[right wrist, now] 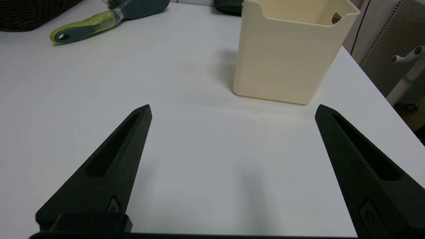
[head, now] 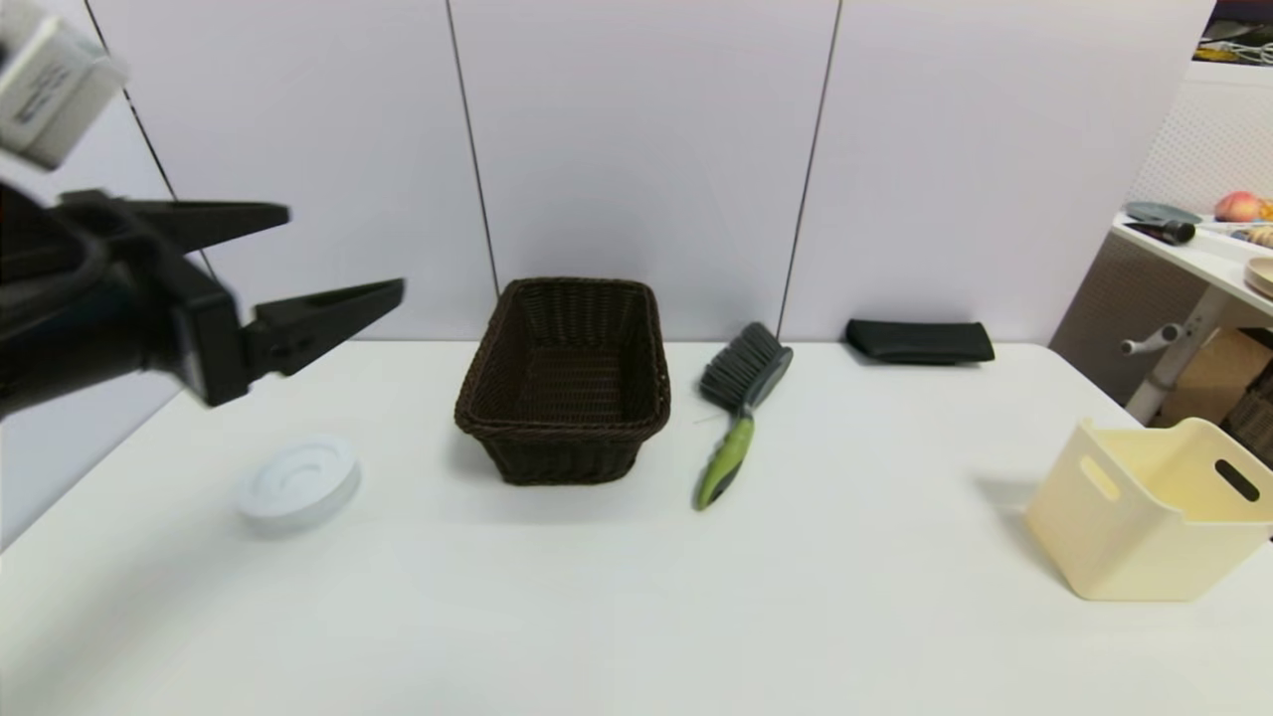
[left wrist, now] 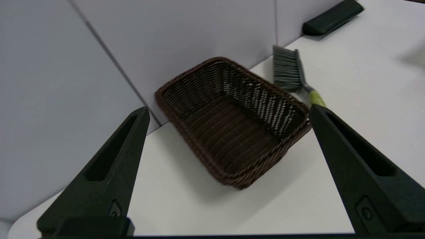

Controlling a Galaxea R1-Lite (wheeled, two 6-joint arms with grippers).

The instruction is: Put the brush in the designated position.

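The brush (head: pixel 741 408) lies beside the basket (head: pixel 565 383); left pincer (head: pixel 343 254) raised, spread wide, empty.

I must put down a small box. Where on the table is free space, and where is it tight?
Widest bare patch: the near table, in front of the basket and brush. Also free: between the brush and the cream bin, and between the white lid and the basket. Tight: the narrow gap between basket and brush. The open left gripper hangs above the lid's side.

brush (head: pixel 741 404) hemmed left by basket (head: pixel 565 383), open tabletop (head: pixel 875 517) rightward
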